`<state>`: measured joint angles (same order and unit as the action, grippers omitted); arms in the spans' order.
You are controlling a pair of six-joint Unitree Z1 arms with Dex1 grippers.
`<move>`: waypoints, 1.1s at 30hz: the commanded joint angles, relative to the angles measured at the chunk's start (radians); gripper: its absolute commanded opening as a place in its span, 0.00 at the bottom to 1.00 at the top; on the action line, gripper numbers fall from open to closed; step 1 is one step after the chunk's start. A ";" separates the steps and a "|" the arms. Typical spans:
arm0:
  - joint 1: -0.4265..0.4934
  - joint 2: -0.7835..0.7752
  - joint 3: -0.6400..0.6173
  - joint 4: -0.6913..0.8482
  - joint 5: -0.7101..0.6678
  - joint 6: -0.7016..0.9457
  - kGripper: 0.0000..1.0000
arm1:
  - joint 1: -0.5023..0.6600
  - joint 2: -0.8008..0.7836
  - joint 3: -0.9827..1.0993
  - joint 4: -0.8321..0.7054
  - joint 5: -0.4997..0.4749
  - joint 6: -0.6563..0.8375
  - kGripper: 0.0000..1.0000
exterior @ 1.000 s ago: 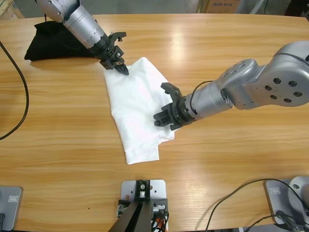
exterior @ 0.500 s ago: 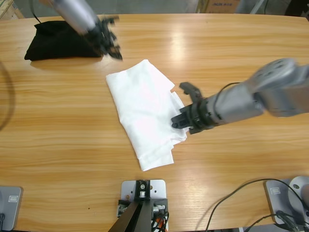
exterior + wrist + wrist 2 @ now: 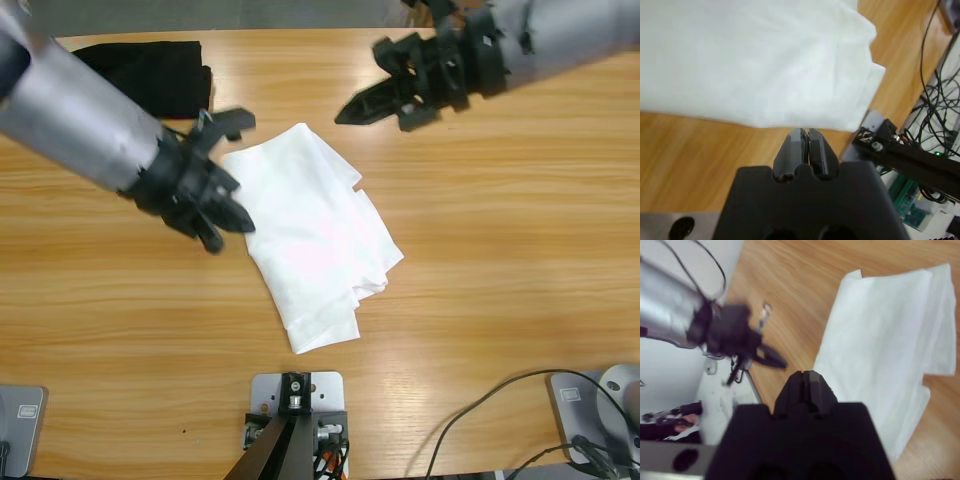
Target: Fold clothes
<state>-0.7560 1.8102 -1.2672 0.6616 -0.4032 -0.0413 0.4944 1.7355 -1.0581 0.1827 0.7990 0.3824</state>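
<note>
The clothes, a white T-shirt (image 3: 310, 230), lie folded into a slanted oblong at the table's middle. My left gripper (image 3: 243, 222) hovers at the shirt's left edge, jaws shut and holding nothing. In the left wrist view the shirt (image 3: 755, 55) fills the top, just beyond the shut left gripper (image 3: 804, 136). My right gripper (image 3: 347, 113) is raised over the far side of the table, apart from the shirt and shut. The right wrist view looks down past the shut right gripper (image 3: 807, 376) at the shirt (image 3: 890, 340) and at the left gripper (image 3: 771, 359).
A black folded garment (image 3: 150, 70) lies at the table's far left corner, behind the left arm. Bare wood (image 3: 500, 250) stretches to the right of the shirt. Cables (image 3: 940, 100) hang beyond the table's front edge.
The left arm swung from beside the black garment down to the shirt's left edge. The right gripper let go of the shirt's right edge and pulled back up toward the far side. The shirt shifted slightly.
</note>
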 commanded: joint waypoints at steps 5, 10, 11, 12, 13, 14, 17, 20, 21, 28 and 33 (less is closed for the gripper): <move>-0.204 0.098 0.069 -0.253 0.156 -0.286 0.00 | -0.061 0.390 -0.160 0.038 0.196 -0.023 0.00; -0.275 0.130 0.164 -0.347 0.111 -0.296 0.00 | -0.065 0.449 -0.161 0.038 0.251 -0.037 0.00; -0.288 0.130 0.175 -0.353 0.107 -0.297 0.00 | -0.065 0.462 -0.163 0.038 0.264 -0.037 0.00; -0.299 0.131 0.181 -0.355 0.106 -0.298 0.00 | -0.062 0.473 -0.168 0.038 0.270 -0.037 0.00; -0.307 0.135 0.186 -0.356 0.106 -0.300 0.00 | -0.061 0.482 -0.174 0.038 0.273 -0.037 0.00; -0.309 0.140 0.190 -0.361 0.107 -0.303 0.00 | -0.060 0.490 -0.182 0.038 0.279 -0.037 0.00; -0.307 0.156 0.195 -0.374 0.109 -0.308 0.00 | -0.048 0.511 -0.218 0.050 0.296 -0.037 0.00; -0.302 0.162 0.197 -0.372 0.135 -0.325 0.00 | -0.025 0.538 -0.252 0.063 0.303 -0.036 0.00; -0.296 0.156 0.199 -0.372 0.143 -0.329 0.00 | -0.020 0.548 -0.260 0.064 0.306 -0.036 0.00; -0.243 0.123 0.203 -0.372 0.156 -0.330 0.00 | -0.020 0.596 -0.276 0.064 0.324 -0.042 0.00; -0.241 0.159 0.218 -0.399 0.149 -0.332 0.00 | -0.021 0.617 -0.276 0.061 0.324 -0.051 0.00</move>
<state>-1.0123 1.9195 -1.0943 0.3030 -0.2601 -0.3609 0.4665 2.2736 -1.3237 0.2361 1.1038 0.3533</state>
